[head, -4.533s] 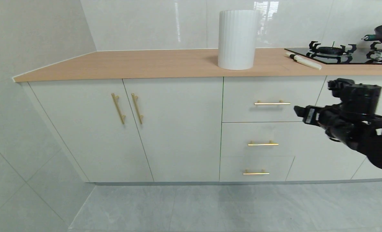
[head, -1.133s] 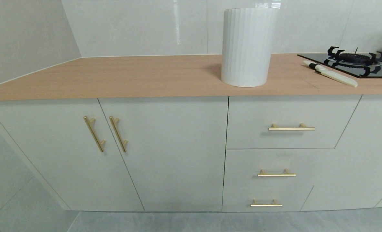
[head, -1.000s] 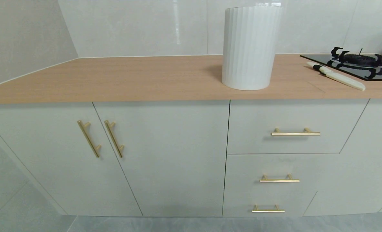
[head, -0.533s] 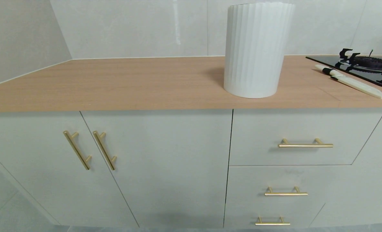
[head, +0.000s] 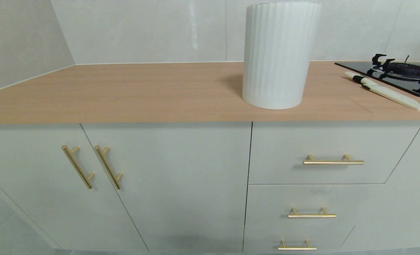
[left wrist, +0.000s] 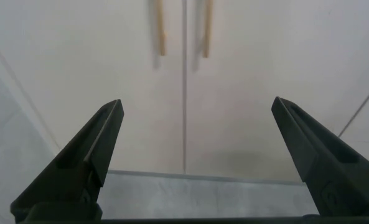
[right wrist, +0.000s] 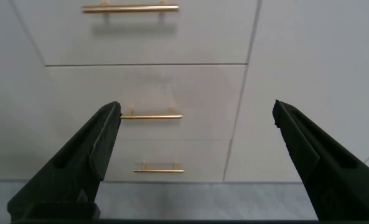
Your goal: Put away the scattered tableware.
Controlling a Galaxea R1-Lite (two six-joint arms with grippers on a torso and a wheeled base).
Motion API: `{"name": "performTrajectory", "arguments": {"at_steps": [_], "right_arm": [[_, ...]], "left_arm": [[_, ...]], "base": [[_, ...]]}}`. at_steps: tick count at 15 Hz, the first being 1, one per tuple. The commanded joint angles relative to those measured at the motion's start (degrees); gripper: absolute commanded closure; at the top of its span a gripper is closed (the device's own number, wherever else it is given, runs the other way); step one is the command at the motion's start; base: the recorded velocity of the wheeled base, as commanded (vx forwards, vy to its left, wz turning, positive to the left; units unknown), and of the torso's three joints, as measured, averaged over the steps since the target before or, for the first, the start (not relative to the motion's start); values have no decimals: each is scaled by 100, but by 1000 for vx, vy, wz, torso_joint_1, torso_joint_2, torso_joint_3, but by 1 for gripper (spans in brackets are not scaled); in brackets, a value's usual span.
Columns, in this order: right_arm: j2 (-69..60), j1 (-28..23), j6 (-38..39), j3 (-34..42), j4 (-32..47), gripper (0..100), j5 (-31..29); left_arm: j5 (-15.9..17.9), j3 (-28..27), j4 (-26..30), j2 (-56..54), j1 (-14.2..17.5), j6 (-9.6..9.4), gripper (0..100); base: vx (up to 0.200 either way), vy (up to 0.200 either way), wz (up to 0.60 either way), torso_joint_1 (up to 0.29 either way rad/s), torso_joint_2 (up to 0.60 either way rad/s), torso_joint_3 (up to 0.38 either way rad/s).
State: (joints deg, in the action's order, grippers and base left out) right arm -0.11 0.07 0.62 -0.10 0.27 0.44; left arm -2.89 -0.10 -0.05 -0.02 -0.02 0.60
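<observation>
Right now the knife lies on the desk right of the white ribbed holder, blade slanting toward the front edge, well above your nearer right claw, which gapes empty like the left claw.

Canister white, vertical ribbing all round. Countertop light wood grain. Knife cream, black band at handle. Hob glossy black. Cabinet fronts plain off-white. Drawer handles ahead of right gripper gold, same for door handles ahead of left gripper. Both grippers matte black.
</observation>
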Motion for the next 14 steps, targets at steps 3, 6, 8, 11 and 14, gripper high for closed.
{"name": "performTrajectory", "arguments": {"at_steps": [3, 6, 8, 11, 14], "right_arm": [[11, 1, -1, 1, 0, 0, 0], [11, 1, -1, 1, 0, 0, 0], [11, 1, -1, 1, 0, 0, 0], [11, 1, -1, 1, 0, 0, 0], [11, 1, -1, 1, 0, 0, 0]], "left_arm": [[-1, 1, -4, 2, 2, 11, 0], [-1, 1, -4, 2, 2, 2, 0], [-1, 1, -4, 2, 2, 2, 0], [-1, 1, -4, 2, 2, 11, 0], [-1, 1, -4, 2, 2, 11, 0]], "base": [[0, -133, 0, 0, 0, 5], [0, 0, 0, 0, 0, 0], [0, 0, 0, 0, 0, 0], [0, 0, 0, 0, 0, 0], [0, 0, 0, 0, 0, 0]]}}
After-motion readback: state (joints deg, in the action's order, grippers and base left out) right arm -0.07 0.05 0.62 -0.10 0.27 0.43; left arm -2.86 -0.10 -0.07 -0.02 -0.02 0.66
